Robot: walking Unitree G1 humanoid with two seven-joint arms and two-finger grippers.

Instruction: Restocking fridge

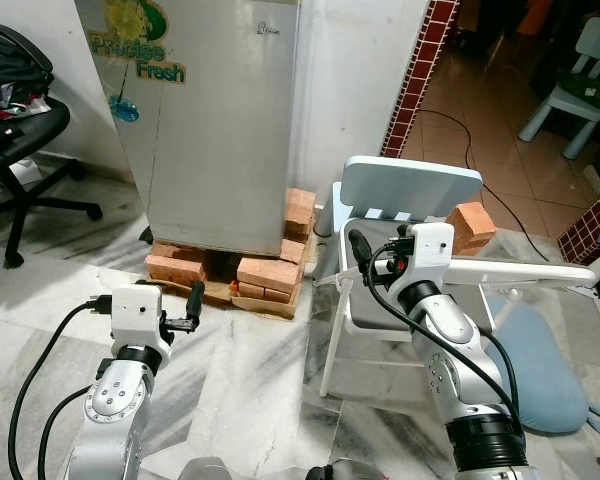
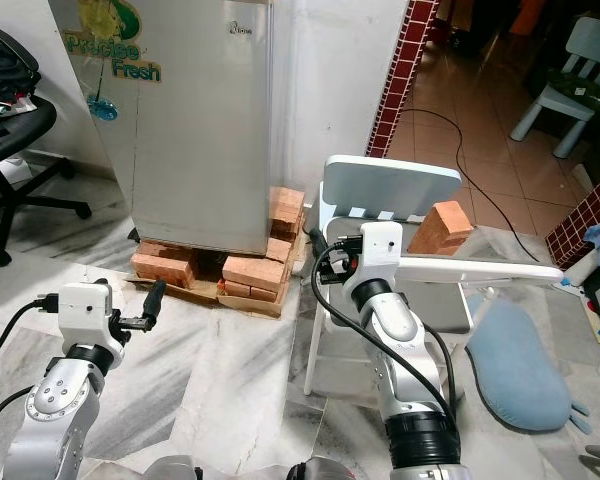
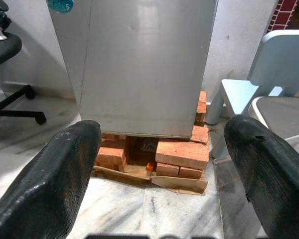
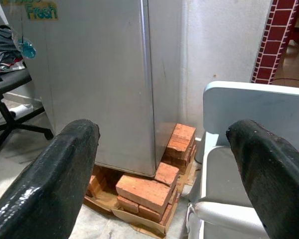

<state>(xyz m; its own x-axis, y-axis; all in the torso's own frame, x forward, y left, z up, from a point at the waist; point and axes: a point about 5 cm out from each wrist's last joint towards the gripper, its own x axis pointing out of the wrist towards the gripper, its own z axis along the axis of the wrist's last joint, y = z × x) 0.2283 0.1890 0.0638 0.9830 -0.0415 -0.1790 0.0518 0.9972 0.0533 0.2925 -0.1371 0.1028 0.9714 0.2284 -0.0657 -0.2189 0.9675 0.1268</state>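
A silver fridge (image 1: 215, 120) with its door closed and a "Precise Fresh" sticker stands straight ahead against the wall, raised on a stack of red bricks (image 1: 265, 272). My left gripper (image 1: 193, 305) hovers low over the marble floor, pointing at the fridge's base, open and empty (image 3: 162, 149). Further right, my right gripper (image 1: 360, 250) is held above a pale blue plastic chair (image 1: 410, 188), also aimed at the fridge, open with nothing between its fingers (image 4: 162, 149).
A black office chair (image 1: 20, 130) piled with clothes stands left of the fridge. A loose brick (image 1: 472, 225) rests by the plastic chair, with a blue cushion (image 1: 540, 375) on the floor beside it. A cable (image 1: 470, 150) runs across the tiles behind, near a small white chair (image 1: 580, 85).
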